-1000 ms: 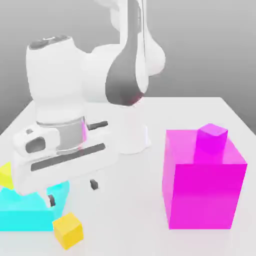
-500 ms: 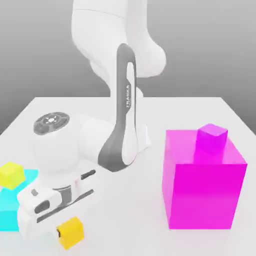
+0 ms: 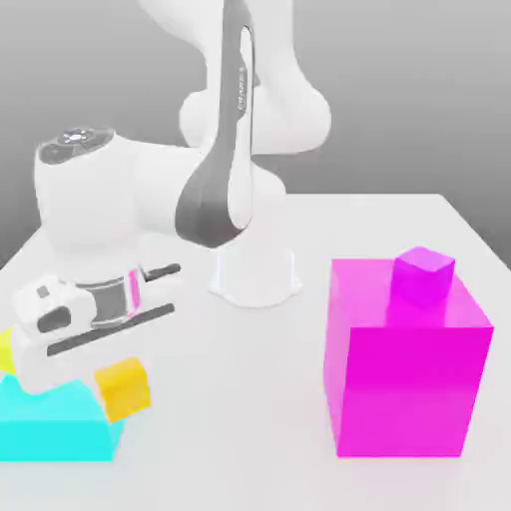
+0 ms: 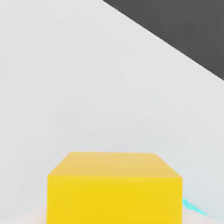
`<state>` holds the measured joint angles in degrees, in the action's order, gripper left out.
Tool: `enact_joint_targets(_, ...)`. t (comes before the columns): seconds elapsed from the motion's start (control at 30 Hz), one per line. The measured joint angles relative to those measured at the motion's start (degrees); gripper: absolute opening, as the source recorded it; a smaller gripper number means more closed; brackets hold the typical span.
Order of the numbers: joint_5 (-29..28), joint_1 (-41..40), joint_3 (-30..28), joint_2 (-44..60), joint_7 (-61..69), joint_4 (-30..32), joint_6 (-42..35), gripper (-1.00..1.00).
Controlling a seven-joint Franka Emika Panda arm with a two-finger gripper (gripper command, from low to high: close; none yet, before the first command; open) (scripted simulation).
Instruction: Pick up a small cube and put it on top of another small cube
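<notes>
Orange-yellow cube [image 3: 124, 389], the piece to be stacked, is in the gripper [image 3: 122, 385], whose pincer is closed on it, near the cyan block at the exterior view's left. The white arm [image 3: 95, 205] reaches out and bends down at the wrist, so that the hand hangs over the cube and can carry it from above. The pale table [image 3: 245, 409] bears the blocks; the cube seems to be raised off it, which would give the room needed to set it on another cube. The big magenta block [image 3: 399, 389] stands well apart from the hand and serves as a pedestal for the small magenta cube [image 3: 422, 277]. The low cyan block [image 3: 50, 434] lies just beside the carried cube in the exterior view, so a little more height would probably be wise before any sideways move. In the hand view the cube sits squarely across the grip, likely to keep its underside level for stacking.

As for what is hard to make out, the exterior view's left edge cuts off part of the cyan block, and the hand covers some of it too. The lemon-yellow cube [image 3: 7, 351] is mostly hidden behind the hand or cut off. Smallest of all, the contact between fingertips and cube is masked, and how much air lies beneath the cube I cannot tell.
</notes>
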<state>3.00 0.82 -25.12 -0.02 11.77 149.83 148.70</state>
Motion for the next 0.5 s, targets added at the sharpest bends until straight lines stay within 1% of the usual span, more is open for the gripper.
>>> enact_joint_targets(0.2, -8.1, -5.6, -0.1, -11.8, -6.8, 5.4, -5.7, -1.0)
enact_joint_targets(0.4, -15.1, -13.5, 1.4, -23.1, -12.9, 11.0, -10.7, -1.0)
enact_joint_targets(0.47, -17.1, -16.3, 2.1, -26.7, -14.6, 13.0, -12.0, -1.0)
enact_joint_targets(0.5, -17.5, -16.7, 2.0, -26.5, -15.0, 13.6, -11.1, -1.0)
